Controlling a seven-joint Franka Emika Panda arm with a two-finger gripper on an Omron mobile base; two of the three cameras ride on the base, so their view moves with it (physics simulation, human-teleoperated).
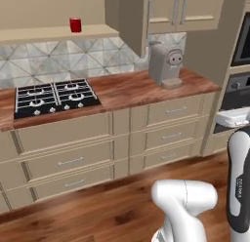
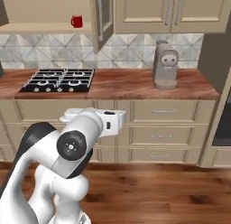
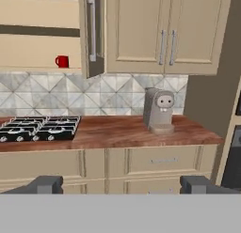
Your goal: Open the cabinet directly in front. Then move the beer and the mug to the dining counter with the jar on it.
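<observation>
Wide apart are being held the two dark fingertips of the hand in the hand view, with nothing between them, so the hand is being kept open and empty. Beyond them, the red mug is being shown standing on the lower shelf of the cabinet, whose door is being held swung out, edge-on to the camera. Just right of that door, a closed pair of beige wall doors is being shown. Below, a grey coffee machine is being carried by the wood bench, with the black hob set into the bench at the left.

In the left base view, the mug is being seen upright on the open shelf, well above the hob and well apart from the coffee machine. The white arm is being shown low at the lower right, over the wood floor.

In the right base view, the mug is being seen on the shelf just left of the open door, its handle turned to the left. The hand is being held level in front of the drawer fronts, well below the mug and apart from it. The coffee machine is being shown on the bench to the right of the hob.
</observation>
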